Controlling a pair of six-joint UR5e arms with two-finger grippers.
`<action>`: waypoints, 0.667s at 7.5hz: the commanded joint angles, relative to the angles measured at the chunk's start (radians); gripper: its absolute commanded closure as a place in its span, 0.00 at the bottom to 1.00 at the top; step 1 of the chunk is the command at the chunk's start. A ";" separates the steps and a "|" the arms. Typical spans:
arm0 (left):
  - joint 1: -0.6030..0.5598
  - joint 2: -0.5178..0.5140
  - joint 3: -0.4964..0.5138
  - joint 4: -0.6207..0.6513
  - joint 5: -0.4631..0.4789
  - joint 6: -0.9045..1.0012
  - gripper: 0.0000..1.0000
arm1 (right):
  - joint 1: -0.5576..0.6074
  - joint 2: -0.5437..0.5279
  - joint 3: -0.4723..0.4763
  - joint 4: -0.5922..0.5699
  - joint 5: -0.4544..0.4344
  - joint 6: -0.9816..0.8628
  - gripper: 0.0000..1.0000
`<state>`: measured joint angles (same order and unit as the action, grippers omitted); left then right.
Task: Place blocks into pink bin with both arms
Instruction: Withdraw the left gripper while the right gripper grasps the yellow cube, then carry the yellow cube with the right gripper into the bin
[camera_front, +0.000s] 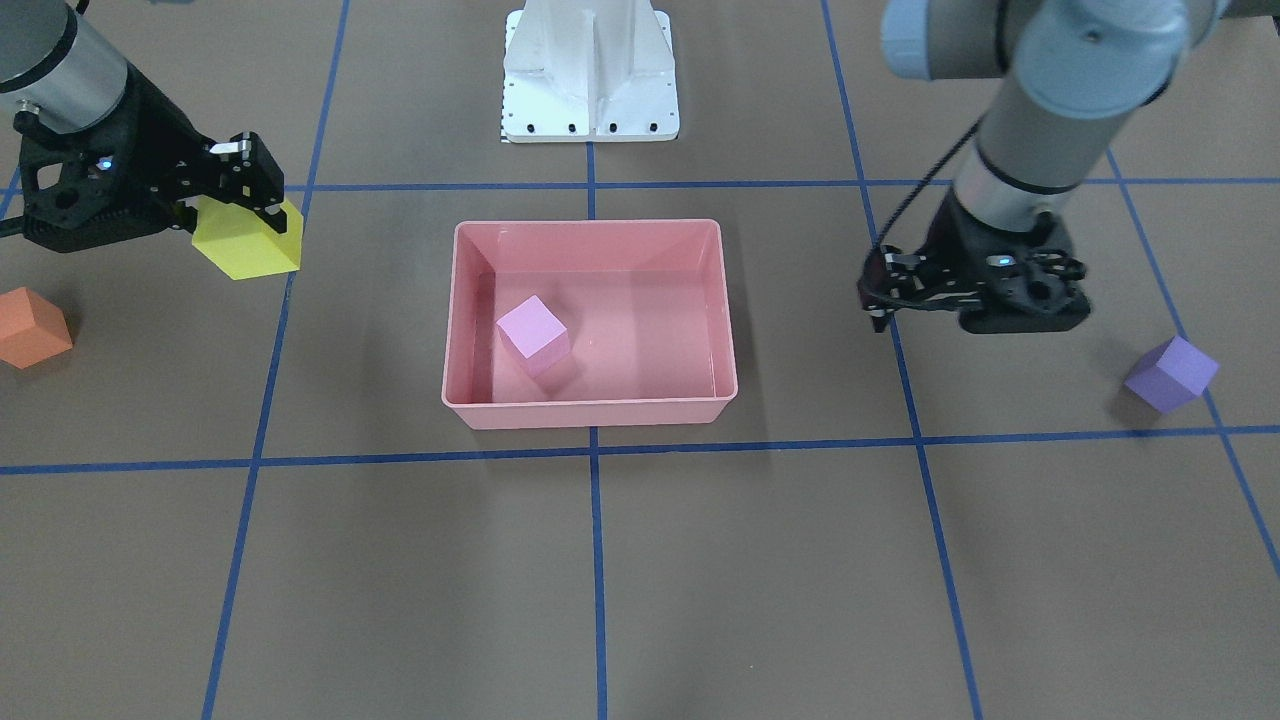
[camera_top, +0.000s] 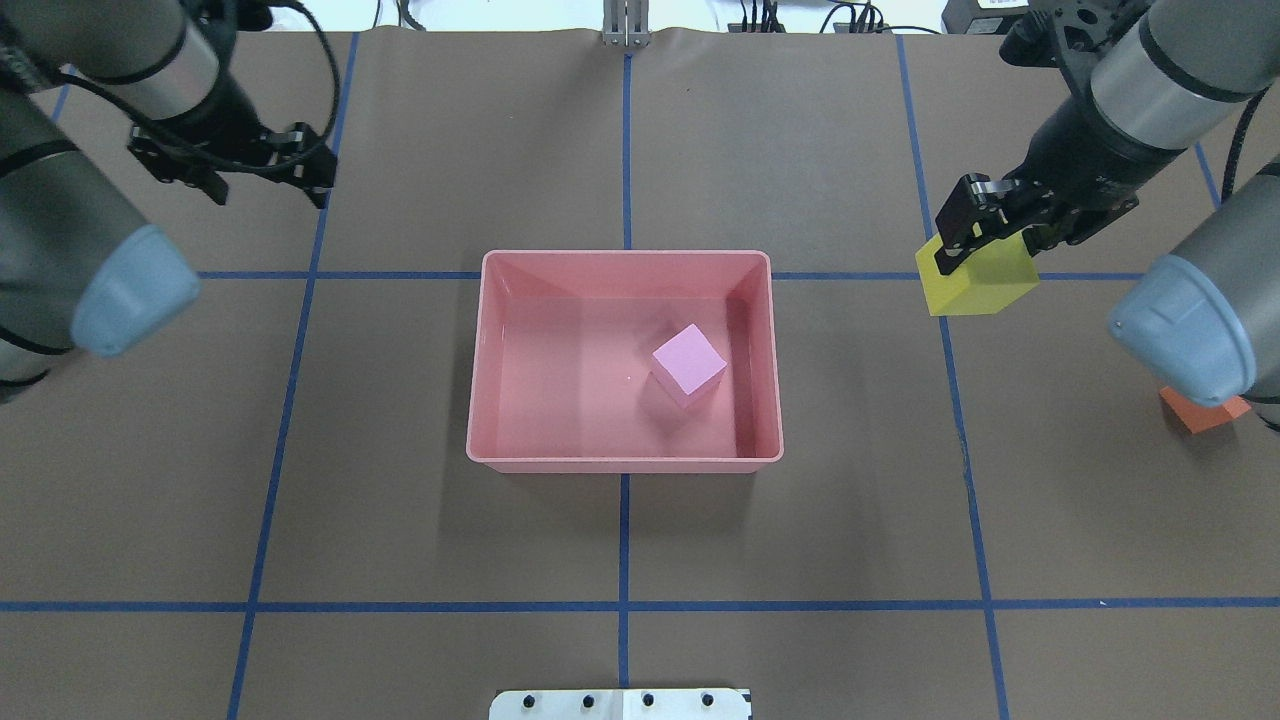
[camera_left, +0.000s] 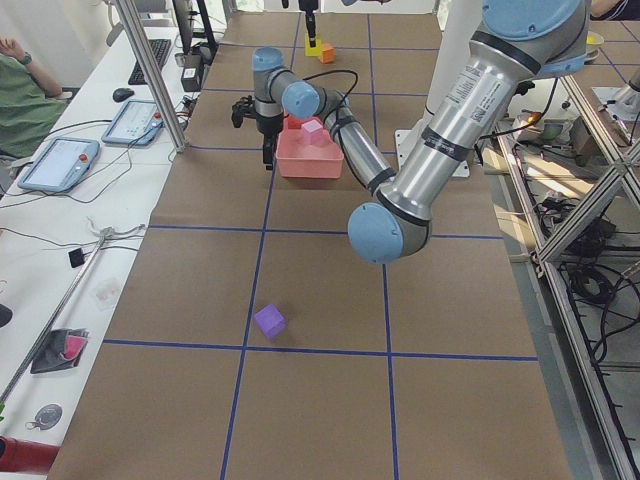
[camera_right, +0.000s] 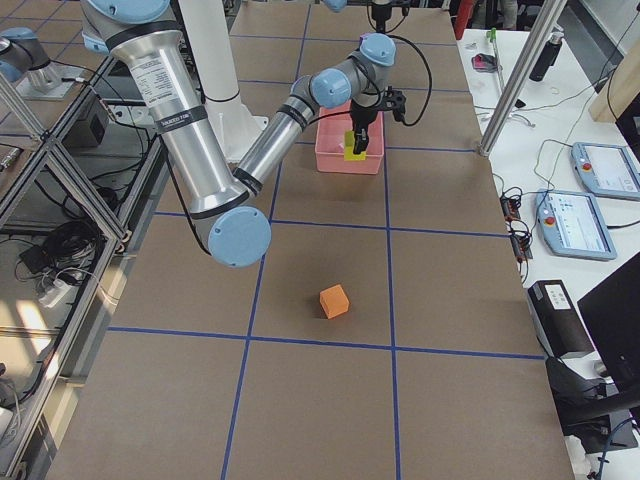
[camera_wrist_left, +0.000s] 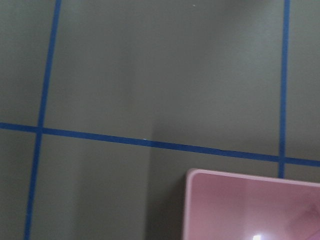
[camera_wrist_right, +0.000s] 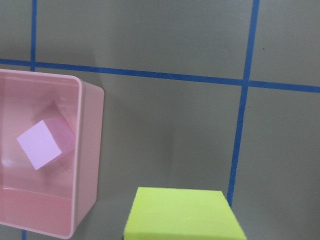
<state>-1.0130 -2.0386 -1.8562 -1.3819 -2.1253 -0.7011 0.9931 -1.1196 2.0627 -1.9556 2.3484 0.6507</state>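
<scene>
The pink bin (camera_front: 590, 412) (camera_top: 620, 462) sits mid-table with the light pink block (camera_front: 533, 333) (camera_top: 688, 362) inside it. My right gripper (camera_front: 235, 215) (camera_top: 985, 255) is shut on the yellow block (camera_front: 250, 240) (camera_top: 980, 280) (camera_wrist_right: 182, 215) and holds it above the table beside the bin. The orange block (camera_front: 33, 328) (camera_right: 334, 300) lies on the table on that side. My left gripper (camera_front: 975, 305) (camera_top: 270, 195) is open and empty, raised on the bin's other side. The purple block (camera_front: 1170, 373) (camera_left: 269, 321) lies beyond it and is hidden in the overhead view.
The white stand stands behind the bin. Blue tape lines (camera_front: 595, 560) grid the brown table. Side tables with tablets (camera_left: 60, 160) and cables run along the operators' side. My right arm's elbow (camera_top: 1185, 330) partly covers the orange block in the overhead view.
</scene>
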 joint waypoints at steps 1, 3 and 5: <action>-0.146 0.184 0.056 -0.141 -0.074 0.400 0.00 | -0.054 0.087 -0.036 -0.009 -0.037 0.009 1.00; -0.247 0.207 0.162 -0.141 -0.135 0.755 0.00 | -0.114 0.161 -0.079 -0.009 -0.081 0.080 1.00; -0.301 0.210 0.283 -0.144 -0.179 0.981 0.00 | -0.207 0.220 -0.124 0.000 -0.157 0.204 1.00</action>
<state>-1.2791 -1.8325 -1.6489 -1.5230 -2.2767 0.1315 0.8474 -0.9389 1.9698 -1.9632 2.2389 0.7707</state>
